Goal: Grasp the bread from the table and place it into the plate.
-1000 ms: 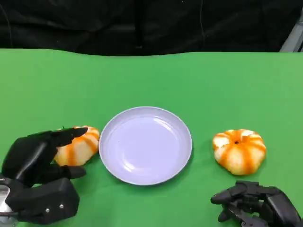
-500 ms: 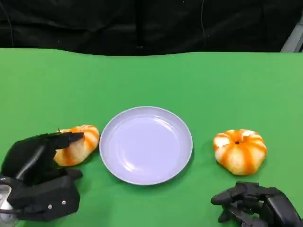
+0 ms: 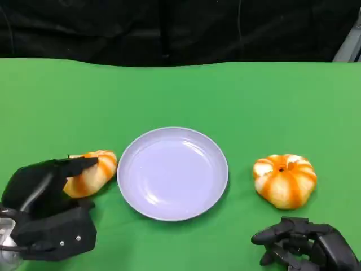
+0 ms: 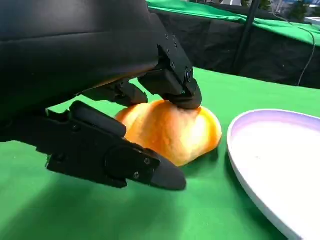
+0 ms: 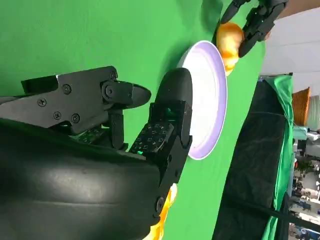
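Lab, green-covered table (image 3: 180, 96), black backdrop (image 3: 169, 28)

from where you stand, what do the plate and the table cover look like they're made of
The plate looks like smooth plastic or glazed ceramic; its pale lilac surface shows soft glossy highlights, so which one is unclear. The table cover looks like matte green fabric or felt, with an even colour and no glare.

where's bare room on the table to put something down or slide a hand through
The widest bare patch is the green table behind the plate, up to the black backdrop. A narrower strip lies between the plate and the right bread. The plate is empty. It is crowded at the left bread, under the left hand beside the plate. The right hand sits near the right bread.
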Motion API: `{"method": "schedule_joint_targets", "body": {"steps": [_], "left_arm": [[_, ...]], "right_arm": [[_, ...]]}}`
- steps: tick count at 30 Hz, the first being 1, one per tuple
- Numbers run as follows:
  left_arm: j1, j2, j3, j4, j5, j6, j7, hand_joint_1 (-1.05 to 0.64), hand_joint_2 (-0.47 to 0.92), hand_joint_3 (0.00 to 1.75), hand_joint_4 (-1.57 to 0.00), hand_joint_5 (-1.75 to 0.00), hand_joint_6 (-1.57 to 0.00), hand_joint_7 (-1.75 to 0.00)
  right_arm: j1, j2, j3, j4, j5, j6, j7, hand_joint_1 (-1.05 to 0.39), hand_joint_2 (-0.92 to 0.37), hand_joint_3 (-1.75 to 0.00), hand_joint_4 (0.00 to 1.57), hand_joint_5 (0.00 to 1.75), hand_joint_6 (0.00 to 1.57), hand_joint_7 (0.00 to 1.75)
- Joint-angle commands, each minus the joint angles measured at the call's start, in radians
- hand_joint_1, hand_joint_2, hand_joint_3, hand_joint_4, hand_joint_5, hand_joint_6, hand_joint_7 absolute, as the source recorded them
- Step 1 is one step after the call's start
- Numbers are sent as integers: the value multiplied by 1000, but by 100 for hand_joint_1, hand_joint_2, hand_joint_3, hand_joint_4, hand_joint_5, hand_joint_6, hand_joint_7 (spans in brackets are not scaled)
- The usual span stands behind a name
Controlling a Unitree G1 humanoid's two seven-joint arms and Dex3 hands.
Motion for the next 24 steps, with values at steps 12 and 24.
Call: {"method": "schedule_joint_targets", "body": {"steps": [12, 24], "left_arm": [[-11, 24, -8, 28, -11, -2, -3, -1, 88, 1, -68, -3, -76, -3], [-17, 8, 8, 48, -68, -30, -10, 0, 92, 8, -60, -101, -123, -3]], "right_arm": [[-1, -8, -7, -4, 11, -6, 1, -4, -92, -38, 78, 121, 99, 52], [-3, -7, -4, -4, 3, -5, -5, -4, -92, -38, 78, 121, 100, 53]]}}
